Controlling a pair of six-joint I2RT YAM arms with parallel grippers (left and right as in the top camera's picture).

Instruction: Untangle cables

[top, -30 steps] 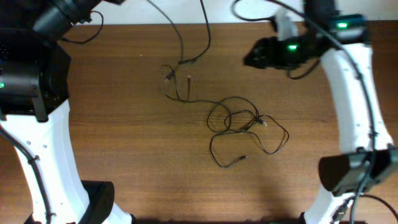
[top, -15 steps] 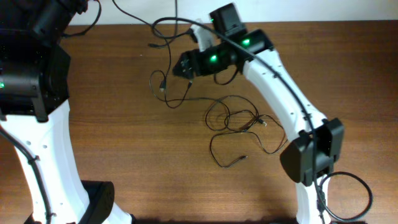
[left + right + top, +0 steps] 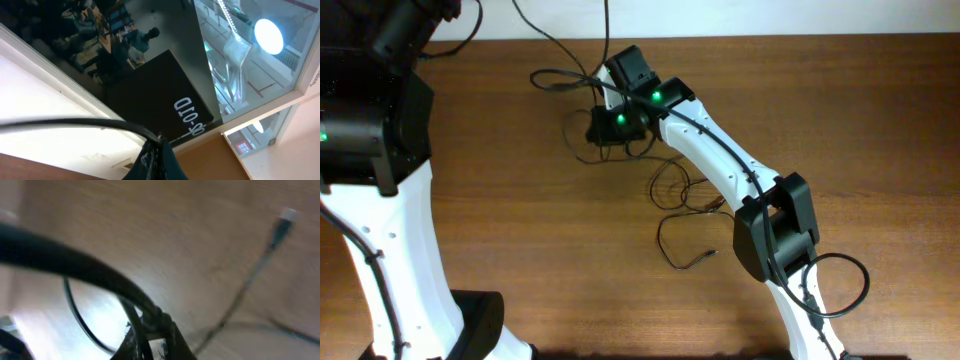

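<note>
**Overhead view.** The wooden bench [image 3: 500, 200] carried the cables [image 3: 692, 190], thin black cords lying as loose, overlapping loops just right of the bench's centre. One free tail [image 3: 695, 261] curved from these loops toward the near edge. A further loop [image 3: 552, 80] lay close to the far edge, left of centre. From that area, strands [image 3: 605, 30] rose past the far edge and out of the picture. The right arm [image 3: 720, 165], white with dark joints, lay diagonally from the near right corner, across the loose loops, to the far middle of the bench. The right claw [image 3: 592, 128] stood there, just beside the far-edge loop, with cord gathered around it. The left arm [image 3: 380, 230] stood along the left edge; its claw lay outside this view.

**Right wrist view (blurred).** The right claw [image 3: 150, 337] was clenched. A black cord [image 3: 75, 267] ran out from between its tips and up to the left, so it was grasping one of the cables. Beyond it, a thin cord with a silvery plug end [image 3: 287, 215] lay on the wood.

**Left wrist view.** The left claw [image 3: 157, 145] was clenched and pointed about level, out over the bench's far edge. A black cord [image 3: 75, 122] ran in from the left and met the closed tips, where it appeared pinched.
</note>
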